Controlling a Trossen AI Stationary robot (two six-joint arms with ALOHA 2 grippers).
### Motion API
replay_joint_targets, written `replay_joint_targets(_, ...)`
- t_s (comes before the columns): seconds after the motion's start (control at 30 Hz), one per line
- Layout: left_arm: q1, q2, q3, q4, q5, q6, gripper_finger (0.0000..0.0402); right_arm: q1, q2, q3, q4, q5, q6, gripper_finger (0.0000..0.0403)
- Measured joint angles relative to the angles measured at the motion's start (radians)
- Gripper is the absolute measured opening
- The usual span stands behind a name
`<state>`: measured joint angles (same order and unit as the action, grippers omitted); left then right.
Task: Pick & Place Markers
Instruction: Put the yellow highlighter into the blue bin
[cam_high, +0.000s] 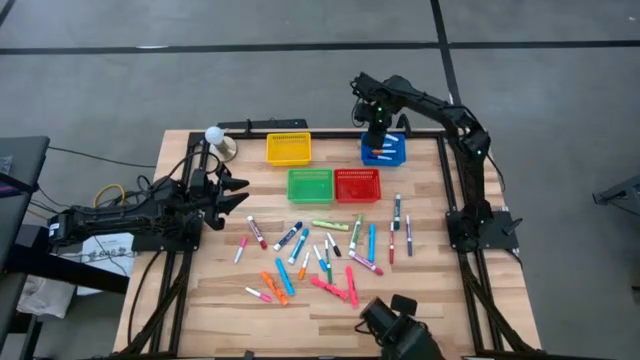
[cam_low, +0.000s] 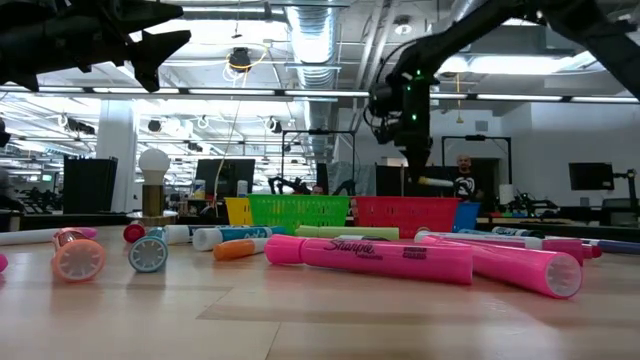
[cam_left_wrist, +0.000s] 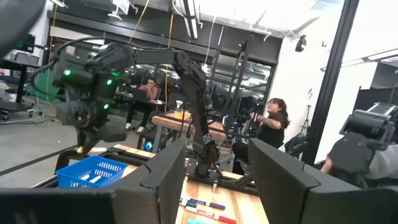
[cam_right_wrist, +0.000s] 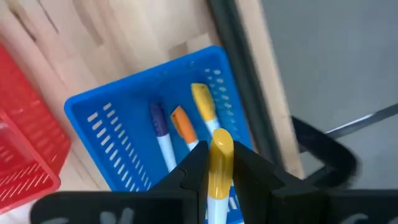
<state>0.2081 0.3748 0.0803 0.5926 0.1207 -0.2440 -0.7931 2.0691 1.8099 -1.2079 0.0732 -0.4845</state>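
The right gripper (cam_right_wrist: 219, 169) holds a yellow-capped marker (cam_right_wrist: 219, 163) pinched above the blue basket (cam_right_wrist: 118, 109) at the desk's far right corner; next, release it inside. The left gripper (cam_high: 238, 195) waits wide apart near the left edge.

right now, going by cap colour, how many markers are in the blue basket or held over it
purple-capped marker lying in the blue basket: 1
orange-capped marker lying in the basket: 1
yellow-capped marker lying in the basket: 1
second yellow-capped marker, gripped in the right claw over the basket: 1
total visible: 4 (3 in the basket, 1 held)
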Motion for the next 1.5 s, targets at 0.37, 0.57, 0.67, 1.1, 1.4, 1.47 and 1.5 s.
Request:
replay_joint_targets(0.37, 0.0, 0.0, 0.0, 0.0, 0.0, 0.0, 0.0176, -0.006, 0.031, 0.0, -0.019, -0.066, -0.037, 0.0056)
replay_joint_targets(0.57, 0.0, 0.0, 0.0, 0.0, 0.0, 0.0, 0.0176, -0.001, 0.037, 0.001, -0.015, -0.085, -0.047, 0.0056)
replay_joint_targets(0.67, 0.0, 0.0, 0.0, 0.0, 0.0, 0.0, 0.0176, -0.001, 0.056, 0.0, -0.021, -0.085, -0.048, 0.0056)
replay_joint_targets(1.1, 0.0, 0.0, 0.0, 0.0, 0.0, 0.0, 0.0176, 0.0, 0.138, 0.0, 0.004, -0.077, -0.061, 0.0056)
replay_joint_targets(1.4, 0.0, 0.0, 0.0, 0.0, 0.0, 0.0, 0.0176, 0.007, 0.179, -0.001, -0.006, -0.073, -0.065, 0.0056)
replay_joint_targets(1.47, 0.0, 0.0, 0.0, 0.0, 0.0, 0.0, 0.0176, 0.007, 0.178, -0.001, 0.004, -0.074, -0.064, 0.0056)
replay_joint_targets(1.5, 0.0, 0.0, 0.0, 0.0, 0.0, 0.0, 0.0176, 0.007, 0.178, -0.001, 0.011, -0.074, -0.064, 0.0056)
